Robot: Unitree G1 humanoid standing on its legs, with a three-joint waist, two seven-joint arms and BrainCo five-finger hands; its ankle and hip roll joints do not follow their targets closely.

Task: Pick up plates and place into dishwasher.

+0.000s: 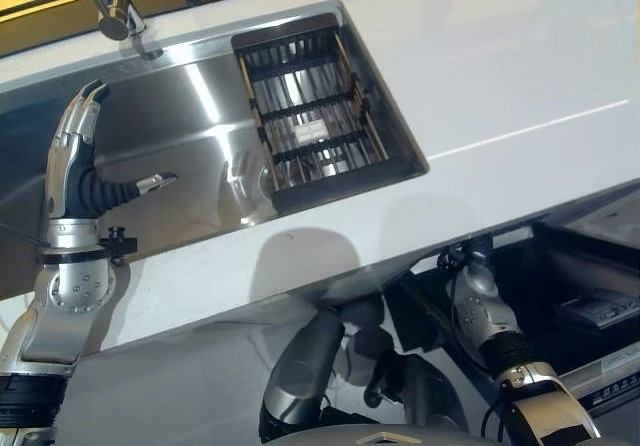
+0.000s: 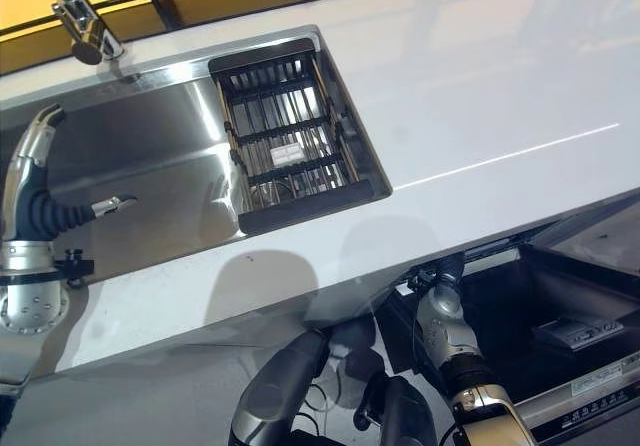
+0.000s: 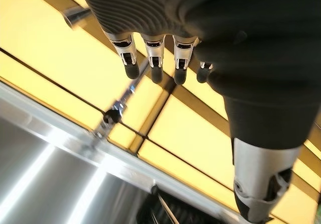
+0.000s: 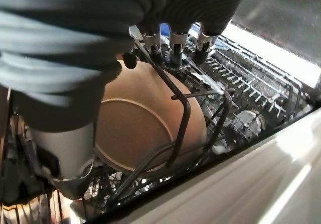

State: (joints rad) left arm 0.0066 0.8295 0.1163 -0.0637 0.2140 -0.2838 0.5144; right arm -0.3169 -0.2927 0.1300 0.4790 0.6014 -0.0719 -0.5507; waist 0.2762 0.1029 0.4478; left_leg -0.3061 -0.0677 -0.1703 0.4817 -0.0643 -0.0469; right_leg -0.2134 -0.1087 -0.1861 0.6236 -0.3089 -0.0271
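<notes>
Where the white table (image 1: 480,76) runs across the head views, a steel sink (image 1: 180,126) is set into it, with a dark wire rack (image 1: 310,106) sitting in the sink's right part and a chrome faucet (image 1: 115,6) at its far rim, in front of a yellow-lit glass panel (image 3: 55,78) crossed by dark bars. The left hand (image 1: 75,161) is raised over the sink's left part, its fingers (image 3: 154,63) straight and relaxed and its thumb standing apart, with nothing in its grasp. Below the table's near edge, the open dishwasher (image 1: 585,296) shows as a dark cavity at lower right, and the right hand (image 2: 440,311) reaches down toward it under the table edge. The head views do not show what lies past that hand, while the right wrist view does: a brown plate (image 4: 145,128) stands tilted on edge among the dark wires of the dishwasher rack (image 4: 261,88), one bent wire crossing in front of it. The right hand's fingers sit at the plate's upper rim among the wires, the thumb low beside the plate, but I cannot tell whether they are holding it or merely close to it.
</notes>
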